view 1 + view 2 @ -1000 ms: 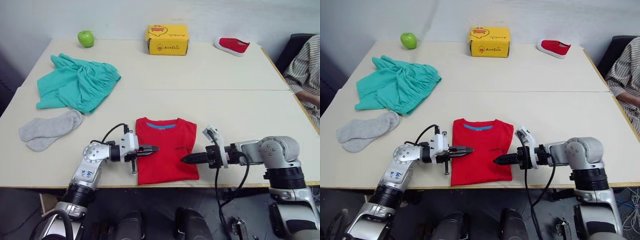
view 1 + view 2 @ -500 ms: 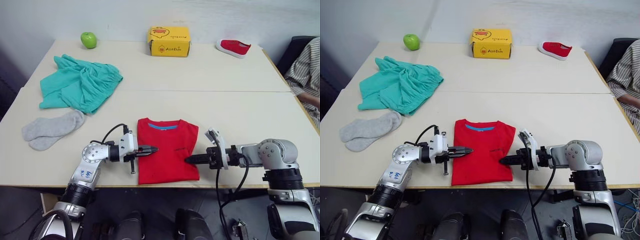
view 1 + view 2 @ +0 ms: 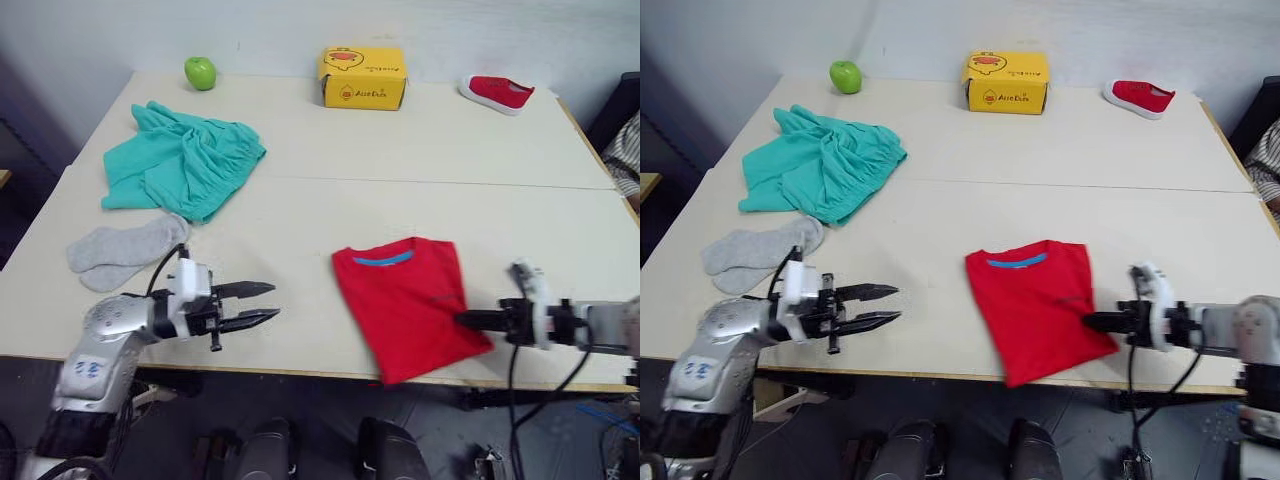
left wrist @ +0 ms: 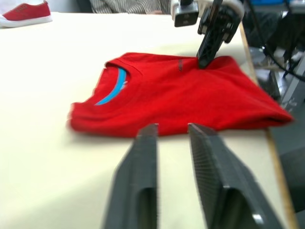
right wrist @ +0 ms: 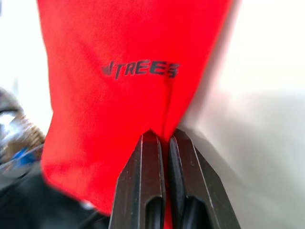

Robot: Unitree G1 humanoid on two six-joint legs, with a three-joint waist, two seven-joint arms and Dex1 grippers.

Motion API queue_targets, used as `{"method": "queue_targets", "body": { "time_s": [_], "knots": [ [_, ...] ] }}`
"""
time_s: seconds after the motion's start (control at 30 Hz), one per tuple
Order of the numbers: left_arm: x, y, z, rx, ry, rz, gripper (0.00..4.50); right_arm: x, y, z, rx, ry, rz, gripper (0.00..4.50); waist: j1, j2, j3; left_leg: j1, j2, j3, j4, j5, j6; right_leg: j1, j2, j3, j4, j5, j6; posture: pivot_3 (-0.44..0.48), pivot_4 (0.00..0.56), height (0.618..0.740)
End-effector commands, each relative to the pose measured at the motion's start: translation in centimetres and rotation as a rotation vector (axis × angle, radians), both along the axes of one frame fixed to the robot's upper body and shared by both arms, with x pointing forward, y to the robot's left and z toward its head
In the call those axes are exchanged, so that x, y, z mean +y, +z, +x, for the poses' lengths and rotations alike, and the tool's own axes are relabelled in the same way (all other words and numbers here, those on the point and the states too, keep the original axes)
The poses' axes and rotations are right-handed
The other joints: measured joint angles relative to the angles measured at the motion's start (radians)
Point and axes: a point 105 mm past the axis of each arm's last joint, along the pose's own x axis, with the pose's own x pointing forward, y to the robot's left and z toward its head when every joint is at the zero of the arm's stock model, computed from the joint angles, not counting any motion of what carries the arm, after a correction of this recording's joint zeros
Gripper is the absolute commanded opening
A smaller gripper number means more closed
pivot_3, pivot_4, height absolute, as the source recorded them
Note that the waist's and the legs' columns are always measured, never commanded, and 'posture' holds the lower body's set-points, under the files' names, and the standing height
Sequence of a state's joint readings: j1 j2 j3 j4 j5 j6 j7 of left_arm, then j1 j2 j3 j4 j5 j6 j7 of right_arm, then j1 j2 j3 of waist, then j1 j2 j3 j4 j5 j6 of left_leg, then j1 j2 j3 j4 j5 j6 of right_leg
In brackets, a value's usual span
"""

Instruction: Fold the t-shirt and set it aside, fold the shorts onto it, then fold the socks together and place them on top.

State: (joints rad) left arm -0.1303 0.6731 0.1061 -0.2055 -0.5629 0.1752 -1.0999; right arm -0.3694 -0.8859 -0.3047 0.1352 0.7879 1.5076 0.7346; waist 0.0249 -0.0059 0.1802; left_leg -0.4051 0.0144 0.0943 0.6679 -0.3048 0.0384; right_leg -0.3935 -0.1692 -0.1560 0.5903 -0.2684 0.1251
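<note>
The red t-shirt [image 3: 405,300] lies folded near the table's front edge, turned a little askew, its blue collar facing the far side. My right gripper [image 3: 462,320] is shut on its right edge, and the right wrist view shows the red cloth [image 5: 124,71] pinched between the fingers [image 5: 145,157]. My left gripper [image 3: 274,300] hovers open over bare table, well left of the shirt and touching nothing. The teal shorts [image 3: 180,160] lie crumpled at the far left. The grey socks [image 3: 125,248] lie side by side just in front of them.
A green apple [image 3: 200,72], a yellow box [image 3: 363,77] and a small red shoe [image 3: 497,92] stand along the table's [image 3: 400,150] far edge. A person's striped sleeve [image 3: 628,150] shows at the right edge.
The right gripper shut on the shirt's right edge and drew it rightward, turning it slightly. The left gripper opened and pulled away to the left. The camera also shifted.
</note>
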Motion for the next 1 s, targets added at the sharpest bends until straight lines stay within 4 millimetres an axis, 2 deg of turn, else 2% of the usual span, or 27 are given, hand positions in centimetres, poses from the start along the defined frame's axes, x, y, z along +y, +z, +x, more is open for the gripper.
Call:
{"method": "queue_targets", "body": {
  "time_s": [0.03,0.1,0.2,0.33,0.4,0.57,0.73,0.87,1.0],
  "knots": [
    [0.3,1.7,-0.8,-0.016,0.018,-0.022,2.83,-4.9,1.1,0.4,-0.065,-0.145,-0.089,0.0,-0.002,0.0,0.0,0.0,0.0,0.0,0.0,0.0,0.0,0.0,0.0,0.0,0.0,0.0,0.0,0.0,0.15,0.74],
    [0.7,1.9,-0.8,-0.011,0.041,-0.021,3.42,-7.4,1.2,0.2,-0.074,-0.203,-0.14,0.0,-0.002,0.0,0.0,0.0,0.0,0.002,0.0,0.0,-0.001,0.0,0.001,0.0,0.0,0.0,0.0,0.0,0.15,0.74],
    [0.9,2.4,-0.7,-0.012,0.062,-0.035,4.45,-9.7,1.6,0.3,-0.093,-0.267,-0.19,0.0,-0.004,0.0,0.0,0.0,0.001,0.002,0.0,0.002,-0.002,-0.001,0.002,0.0,0.0,0.0,0.0,0.0,0.15,0.74],
    [1.3,3.0,-1.0,-0.014,0.068,-0.035,4.48,-13.6,1.6,0.9,-0.139,-0.411,-0.293,0.0,-0.007,0.001,0.0,0.001,0.003,0.003,0.0,0.005,-0.004,-0.001,0.003,0.0,0.0,0.0,0.0,0.0,0.15,0.74],
    [1.6,3.1,-1.3,-0.012,0.071,-0.024,4.48,-14.8,1.7,1.5,-0.149,-0.481,-0.318,0.0,-0.013,0.002,0.0,0.001,0.003,0.003,0.0,0.005,-0.005,-0.002,0.003,0.001,0.0,0.0,0.0,0.0,0.15,0.74],
    [2.2,3.1,-1.7,0.0,0.079,-0.007,4.48,-14.7,1.4,2.3,-0.15,-0.493,-0.294,0.0,-0.026,0.004,0.0,0.001,0.003,0.003,-0.002,0.006,-0.006,-0.002,0.004,0.0,0.001,0.0,0.0,0.0,0.15,0.74],
    [1.9,3.2,-2.2,0.017,0.09,-0.023,4.48,-14.3,1.3,2.0,-0.129,-0.499,-0.24,0.0,-0.027,0.004,0.0,0.001,0.003,0.003,-0.002,0.006,-0.006,-0.002,0.004,0.001,0.001,0.0,0.0,0.0,0.15,0.74],
    [1.3,2.9,-2.7,0.032,0.093,-0.036,4.5,-14.9,2.6,1.3,-0.179,-0.472,-0.28,1.05,-0.026,0.004,0.001,0.001,0.004,0.003,-0.002,0.006,-0.006,-0.002,0.004,0.0,0.001,0.0,0.0,0.0,0.15,0.74],
    [0.9,3.0,-2.6,0.026,0.119,-0.067,4.5,-16.8,6.8,0.4,-0.398,-0.424,-0.386,2.47,-0.018,0.01,0.003,0.001,0.002,0.003,-0.002,0.006,-0.005,-0.002,0.003,0.001,0.001,0.0,0.0,0.0,0.15,0.74]
  ]
}}
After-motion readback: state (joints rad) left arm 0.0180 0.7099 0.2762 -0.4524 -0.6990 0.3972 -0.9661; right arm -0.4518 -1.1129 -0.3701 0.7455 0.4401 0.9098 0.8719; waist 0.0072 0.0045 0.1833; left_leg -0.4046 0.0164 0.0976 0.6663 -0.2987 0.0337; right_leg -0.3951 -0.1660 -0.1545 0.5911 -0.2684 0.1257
